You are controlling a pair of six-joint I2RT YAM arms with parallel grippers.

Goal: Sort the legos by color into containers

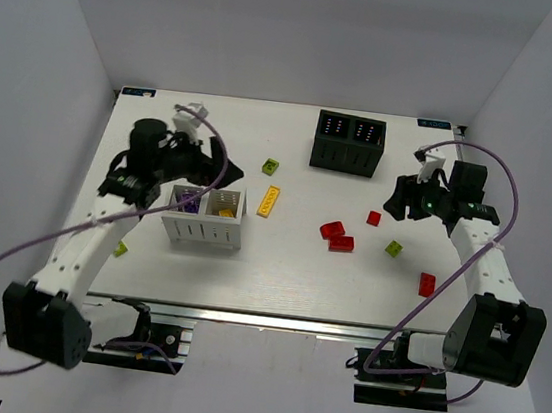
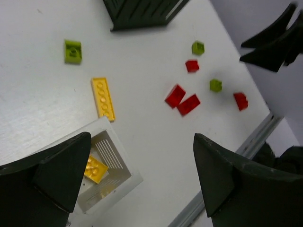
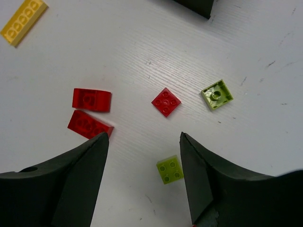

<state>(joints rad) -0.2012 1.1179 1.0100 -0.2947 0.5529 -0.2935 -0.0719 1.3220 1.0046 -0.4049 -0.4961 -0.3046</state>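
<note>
Near: white container (image 1: 202, 233) holds yellow brick (image 2: 94, 169); left claw (image 2: 141, 142) spread wide, empty, above it. Middle: right claw (image 3: 143, 139) agape over red square (image 3: 166, 101). Risk: descending finger may clip adjacent lime brick (image 3: 170, 170). Far: black container (image 1: 347, 143).

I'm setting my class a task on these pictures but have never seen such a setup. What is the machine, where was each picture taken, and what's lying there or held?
Two robot arms are bolted to a table. The wide picture looks down from above; the other two come from a camera on each wrist, so their dark wedges are gripper fingers. The left gripper hangs over a white box holding purple bricks and yellow bricks; the right gripper hangs above red bricks and green bricks. A black box stands behind. Both grippers are open, empty.
</note>
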